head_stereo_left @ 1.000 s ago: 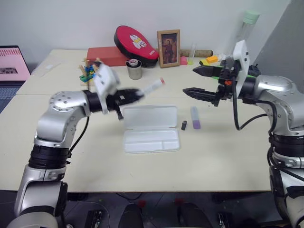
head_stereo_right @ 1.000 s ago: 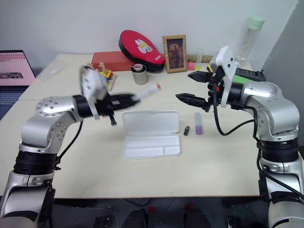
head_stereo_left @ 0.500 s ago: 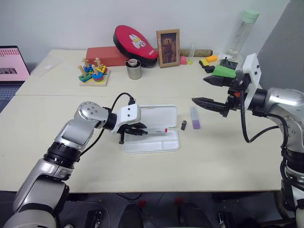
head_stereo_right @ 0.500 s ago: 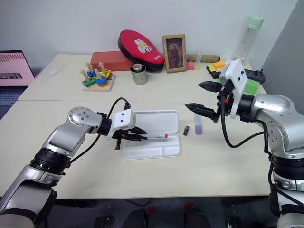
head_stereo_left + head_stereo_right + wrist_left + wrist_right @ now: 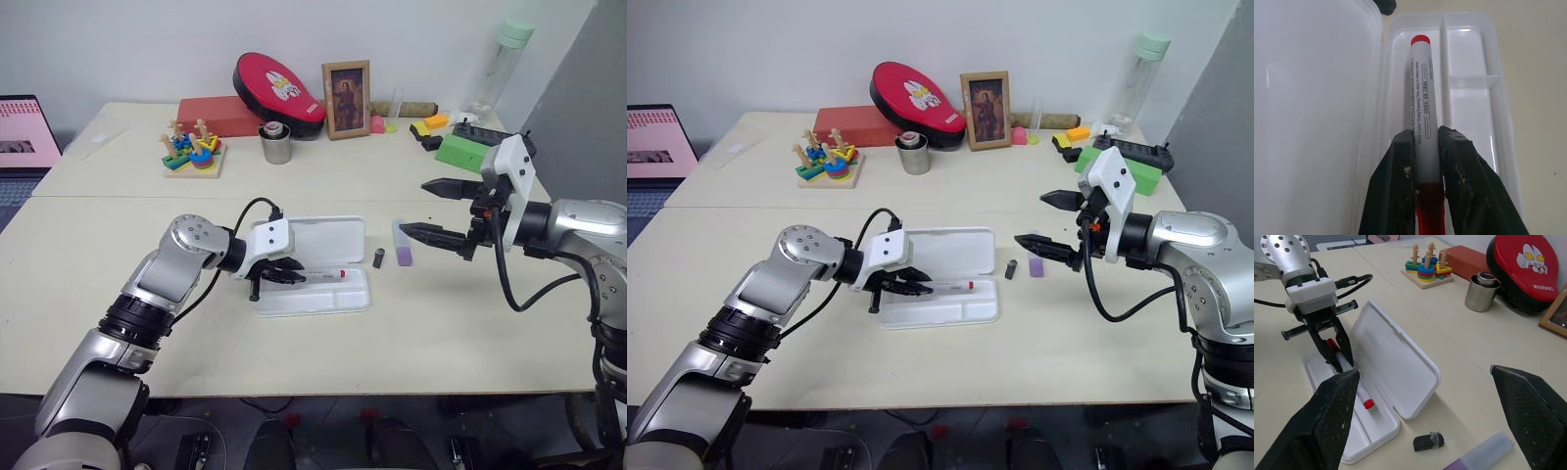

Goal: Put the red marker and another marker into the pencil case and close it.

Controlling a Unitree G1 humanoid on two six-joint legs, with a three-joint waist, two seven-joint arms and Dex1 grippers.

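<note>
The pencil case [image 5: 315, 303] lies open mid-table, its lid [image 5: 323, 238] propped up at an angle behind the tray. My left gripper [image 5: 295, 277] is shut on the red marker [image 5: 1421, 98], which lies along the tray's long compartment next to the hinge, its red end pointing right. The other marker, lilac and chunky [image 5: 402, 244], lies on the table to the right of the case, beside a small black stub [image 5: 378, 258]. My right gripper [image 5: 412, 206] hangs open just above and to the right of the lilac marker, with nothing between its fingers [image 5: 1327, 421].
Along the back edge stand a stacking toy [image 5: 192, 151], a red box [image 5: 211, 114], a red oval pouch [image 5: 277, 90], a metal cup [image 5: 276, 144], a picture frame [image 5: 348, 99], a green box [image 5: 468, 150] and a bottle [image 5: 498, 69]. A laptop [image 5: 24, 132] sits at far left.
My left gripper came down from above the case and brought the red marker into the tray. My right gripper drew back to the right and sank a little, still open.
</note>
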